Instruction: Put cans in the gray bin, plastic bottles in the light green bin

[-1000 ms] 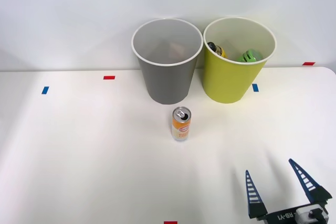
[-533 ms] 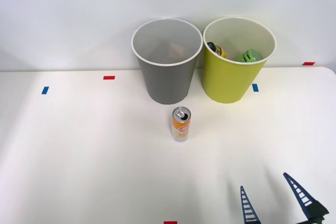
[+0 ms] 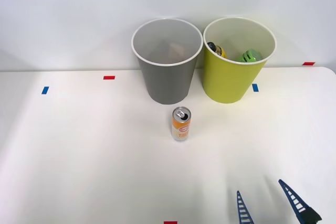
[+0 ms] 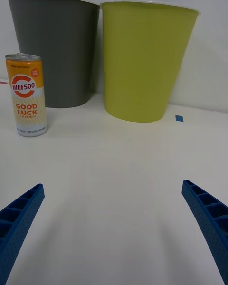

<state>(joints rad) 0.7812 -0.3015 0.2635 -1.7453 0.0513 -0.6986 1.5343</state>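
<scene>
Gray bin (image 3: 167, 61) holds no can yet. Can (image 3: 181, 124) stands upright on the surface (image 3: 79, 156), just in front of the gray bin; label reads "500" and "GOOD LUCK". Green bin (image 3: 239, 59), right of the gray bin, already holds both bottles (image 3: 249, 55). Claw (image 3: 270, 203), spread and empty, is still well short of the can; can likely next.

You had bright, even light on the white tabletop (image 3: 79, 156); soft shadows trailed the claw (image 3: 270, 203), and both views stayed sharp, without glare.
</scene>
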